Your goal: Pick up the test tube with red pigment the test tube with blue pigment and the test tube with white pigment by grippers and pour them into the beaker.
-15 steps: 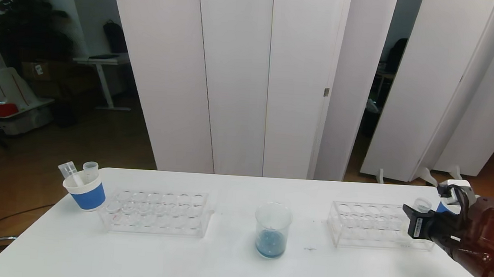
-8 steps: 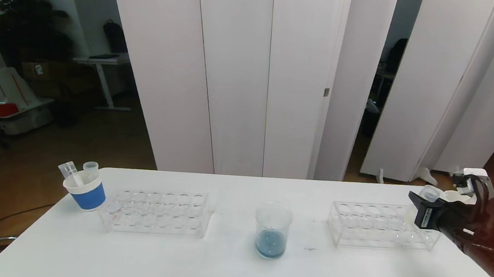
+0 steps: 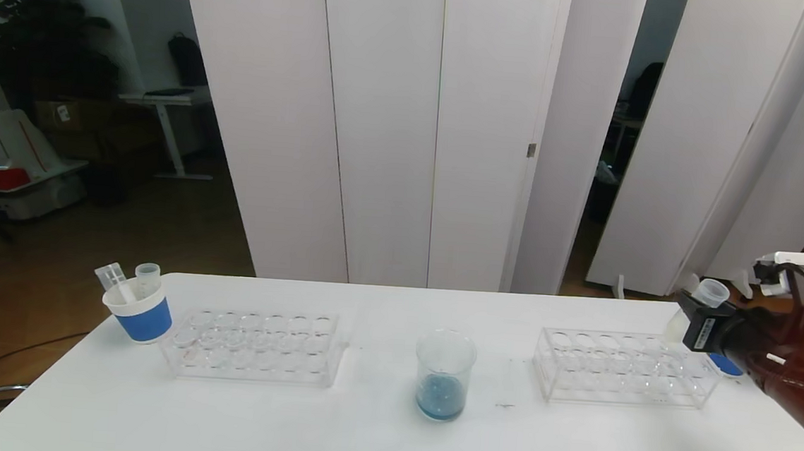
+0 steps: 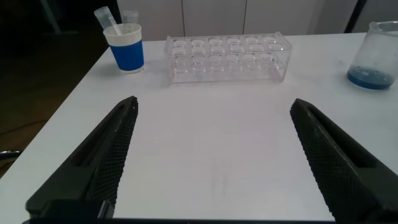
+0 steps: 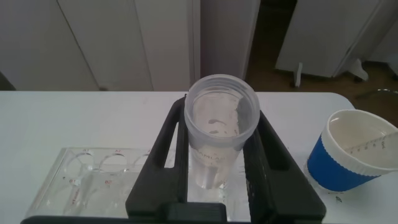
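Beaker [image 3: 442, 375] holds blue pigment; right tool [image 5: 217, 165] grips white-pigment tube [image 5: 221, 130].

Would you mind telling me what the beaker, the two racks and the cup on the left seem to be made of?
Beaker: clear glass or plastic, glossy; blue pigment shows through its wall. Racks: clear, hard-edged, probably acrylic; the table shows through. Cup: matte white with a blue band, likely paper.
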Controlling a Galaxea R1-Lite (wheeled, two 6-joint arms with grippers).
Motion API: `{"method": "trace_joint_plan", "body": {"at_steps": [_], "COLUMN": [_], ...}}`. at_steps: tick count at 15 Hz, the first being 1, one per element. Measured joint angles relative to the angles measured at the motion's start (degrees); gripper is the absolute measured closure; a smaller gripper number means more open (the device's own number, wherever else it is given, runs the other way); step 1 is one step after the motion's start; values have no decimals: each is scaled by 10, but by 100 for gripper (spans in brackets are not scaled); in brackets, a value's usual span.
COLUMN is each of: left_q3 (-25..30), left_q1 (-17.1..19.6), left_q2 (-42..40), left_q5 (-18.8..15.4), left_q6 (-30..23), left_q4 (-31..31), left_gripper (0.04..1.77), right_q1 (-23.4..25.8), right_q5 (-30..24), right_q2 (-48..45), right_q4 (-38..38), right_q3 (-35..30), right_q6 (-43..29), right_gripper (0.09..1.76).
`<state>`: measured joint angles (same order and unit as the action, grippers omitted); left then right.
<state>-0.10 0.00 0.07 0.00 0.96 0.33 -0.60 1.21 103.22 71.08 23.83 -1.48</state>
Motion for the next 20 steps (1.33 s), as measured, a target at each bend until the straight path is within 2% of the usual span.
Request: {"method": "trace_joint_plan", "body": {"at_steps": [4, 7, 11, 17, 20], "left_q3": [0, 0, 0, 0, 0], "left_q1": [0, 0, 0, 0, 0], "left_q2": [0, 0, 0, 0, 0], "left_q5": [0, 0, 0, 0, 0], "left_q6": [0, 0, 0, 0, 0], "left_q4": [0, 0, 0, 0, 0], "left_gripper": [6, 6, 6, 6, 6], "right_q1": [4, 3, -5, -53, -85], "right_q5": [-6, -15, -96, -119, -137], "right_q2": [-11, -14, 3, 71, 105], "right_q4": [-108, -198, -321, -350, -350], "right_q3": [77, 166, 291, 424, 468], "right_q6": [0, 0, 0, 3, 8], "right_gripper": [127, 127, 127, 127, 127]}}
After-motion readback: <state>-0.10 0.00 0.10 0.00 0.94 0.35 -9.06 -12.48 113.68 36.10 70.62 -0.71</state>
